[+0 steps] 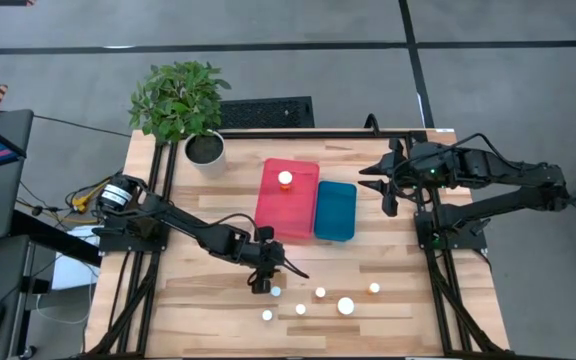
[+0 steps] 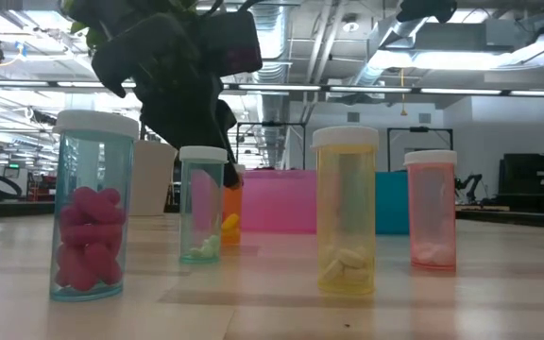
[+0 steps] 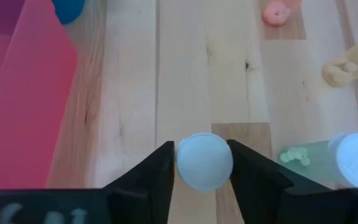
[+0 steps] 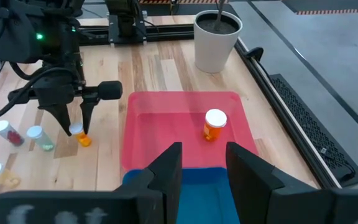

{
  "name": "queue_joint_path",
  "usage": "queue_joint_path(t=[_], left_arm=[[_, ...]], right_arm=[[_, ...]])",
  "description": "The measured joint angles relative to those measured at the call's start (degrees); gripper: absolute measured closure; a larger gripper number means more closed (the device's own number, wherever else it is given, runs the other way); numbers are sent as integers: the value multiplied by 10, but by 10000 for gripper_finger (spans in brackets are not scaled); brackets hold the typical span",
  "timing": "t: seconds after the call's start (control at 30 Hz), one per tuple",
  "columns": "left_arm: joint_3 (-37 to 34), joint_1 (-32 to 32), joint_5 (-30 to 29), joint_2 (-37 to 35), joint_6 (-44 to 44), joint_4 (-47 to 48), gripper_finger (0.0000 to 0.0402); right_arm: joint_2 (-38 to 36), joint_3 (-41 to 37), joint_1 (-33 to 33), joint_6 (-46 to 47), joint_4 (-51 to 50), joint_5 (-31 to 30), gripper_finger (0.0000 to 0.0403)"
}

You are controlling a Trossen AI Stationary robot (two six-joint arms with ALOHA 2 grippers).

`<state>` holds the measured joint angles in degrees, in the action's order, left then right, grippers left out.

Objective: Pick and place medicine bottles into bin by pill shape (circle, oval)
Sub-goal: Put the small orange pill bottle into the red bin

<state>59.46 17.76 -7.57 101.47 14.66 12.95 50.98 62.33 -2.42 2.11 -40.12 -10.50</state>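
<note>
On the pale wooden tabletop [image 1: 198, 300], just beside the pink plastic tray [image 1: 287, 199], a small amber-orange bottle with a white cap [image 3: 204, 160] is gripped by the left claw [image 3: 202, 163], closed on its cap. The right claw [image 4: 204, 163], open and empty, is held up beyond the blue plastic tray [image 1: 335, 210].

orange bottle [image 4: 214, 125] upright, pink bin [image 4: 166, 134]

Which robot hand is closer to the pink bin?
The left. The left gripper is just off the pink bin's near corner, its fingers around a small bottle. The right gripper waits farther off, beyond the blue bin.
</note>
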Motion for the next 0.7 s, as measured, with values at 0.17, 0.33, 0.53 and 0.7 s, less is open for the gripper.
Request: queue_joint_path(t=[0.17,0.33,0.53,0.7], left_arm=[[0,0,-2,0,6,0,296],[0,-3,-2,-8,42,2,293],[0,-19,-3,-82,106,34,287],[0,-44,-17,-184,164,85,291]], right_arm=[[0,0,0,0,-3,0,267],[0,0,0,0,-3,0,267],[0,0,0,-2,-3,0,267],[0,0,0,-6,-2,0,267]])
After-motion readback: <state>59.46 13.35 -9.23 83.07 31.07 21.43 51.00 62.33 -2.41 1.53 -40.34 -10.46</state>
